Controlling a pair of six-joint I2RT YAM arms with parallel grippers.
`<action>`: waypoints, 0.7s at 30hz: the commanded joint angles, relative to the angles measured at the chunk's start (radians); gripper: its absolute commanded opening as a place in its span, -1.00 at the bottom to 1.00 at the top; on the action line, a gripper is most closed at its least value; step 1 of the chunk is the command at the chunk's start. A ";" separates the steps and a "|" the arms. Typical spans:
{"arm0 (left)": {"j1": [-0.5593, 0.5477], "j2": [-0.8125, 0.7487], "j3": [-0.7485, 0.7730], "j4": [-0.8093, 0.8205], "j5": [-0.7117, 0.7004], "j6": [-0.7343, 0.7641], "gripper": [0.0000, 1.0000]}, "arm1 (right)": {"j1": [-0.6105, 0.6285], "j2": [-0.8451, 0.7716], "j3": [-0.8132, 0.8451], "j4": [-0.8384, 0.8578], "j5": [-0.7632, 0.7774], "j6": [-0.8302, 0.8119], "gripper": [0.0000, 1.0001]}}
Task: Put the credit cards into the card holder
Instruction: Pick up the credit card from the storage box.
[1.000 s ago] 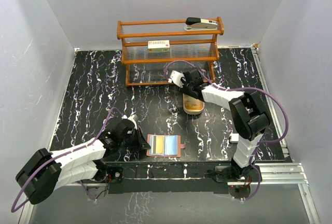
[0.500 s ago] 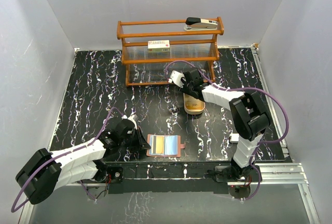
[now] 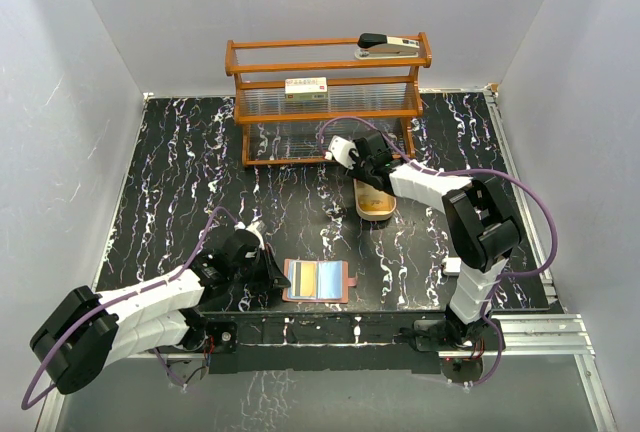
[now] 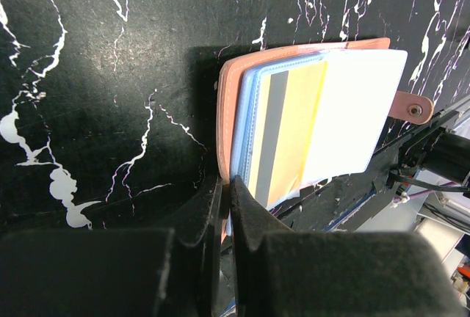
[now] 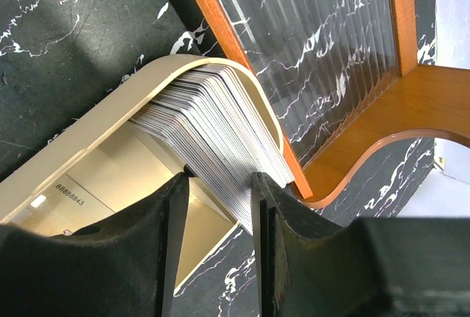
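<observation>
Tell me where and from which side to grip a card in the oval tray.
Pinch the free upper edges of the credit cards, coming from above: they stand on edge, leaning inside the oval tray, so only those edges are exposed.

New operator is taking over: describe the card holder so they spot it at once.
On the black marbled table, look at the middle of the near edge. The card holder lies open there, reddish-brown with a small tab; the oval tray farther back is beige.

The left arm (image 3: 150,304) and right arm (image 3: 432,184) have white shells, black joints, purple cables and black jaws.
</observation>
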 commanded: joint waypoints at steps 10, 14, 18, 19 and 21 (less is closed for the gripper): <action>-0.006 -0.013 0.000 -0.018 -0.005 0.011 -1.00 | -0.020 -0.071 0.064 0.070 0.052 -0.009 -0.34; -0.006 -0.012 0.000 -0.022 -0.005 0.011 -1.00 | -0.019 -0.071 0.080 0.044 0.045 0.002 -0.51; -0.006 -0.025 -0.003 -0.026 -0.010 0.009 -1.00 | -0.018 -0.110 0.100 -0.059 -0.002 0.044 -0.65; -0.006 -0.025 -0.005 -0.023 -0.010 0.008 -1.00 | -0.018 -0.125 0.096 -0.064 -0.006 0.054 -0.69; -0.006 -0.020 -0.005 -0.018 -0.006 0.007 -1.00 | -0.017 -0.153 0.078 -0.064 -0.015 0.065 -0.72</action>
